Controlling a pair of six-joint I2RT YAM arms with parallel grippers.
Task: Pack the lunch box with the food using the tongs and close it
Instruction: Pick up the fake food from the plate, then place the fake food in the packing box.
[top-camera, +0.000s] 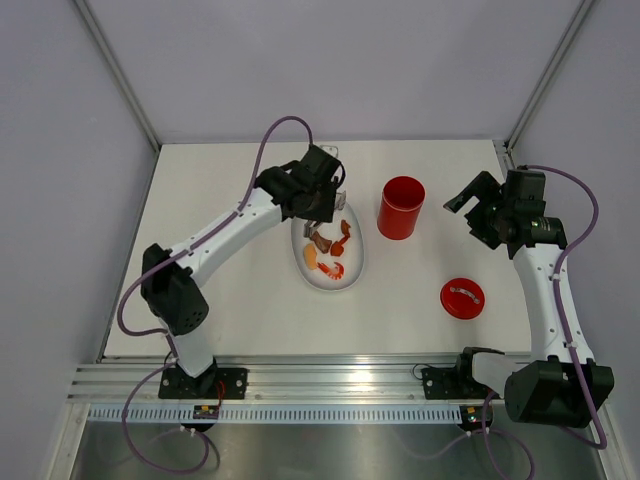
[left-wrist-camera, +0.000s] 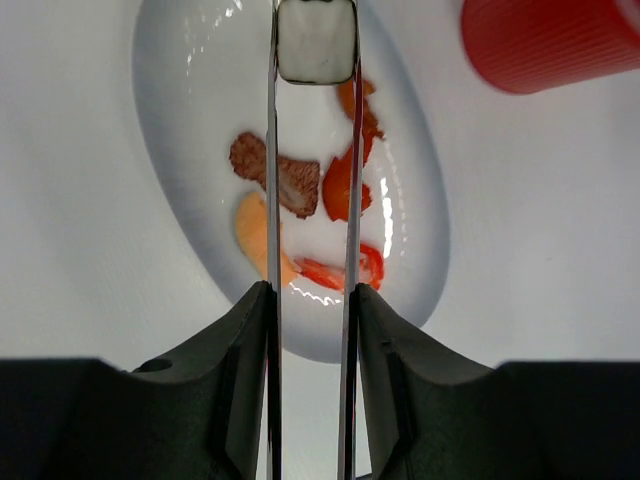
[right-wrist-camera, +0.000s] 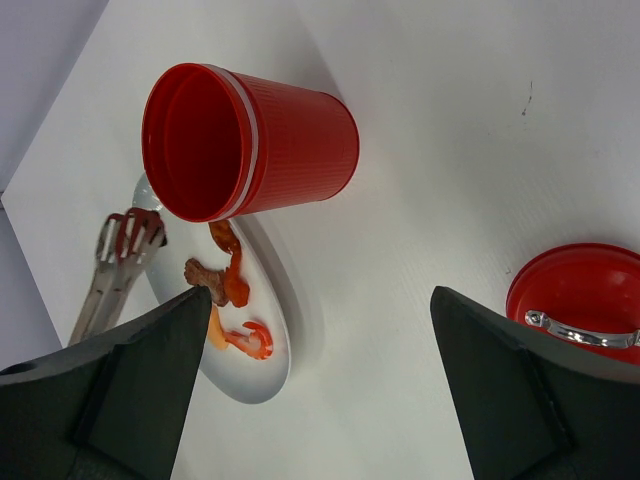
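Left wrist: left gripper (left-wrist-camera: 310, 295) narrow, squeezing tongs (left-wrist-camera: 272, 200) on white-topped food piece (left-wrist-camera: 316, 40) over plate (left-wrist-camera: 190, 150) | lunch box (top-camera: 401, 207) upright, open, beside plate | right gripper (right-wrist-camera: 320, 300) wide, empty | risk: piece slips from thin tips in transit, or tongs clip rim and tip box

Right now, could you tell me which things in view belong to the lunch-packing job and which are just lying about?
Job: red lunch box; its red lid; silver tongs in the left gripper; toy food pieces, one white-topped piece between the tongs' tips.
Just there: white oval plate, only carrying the food.
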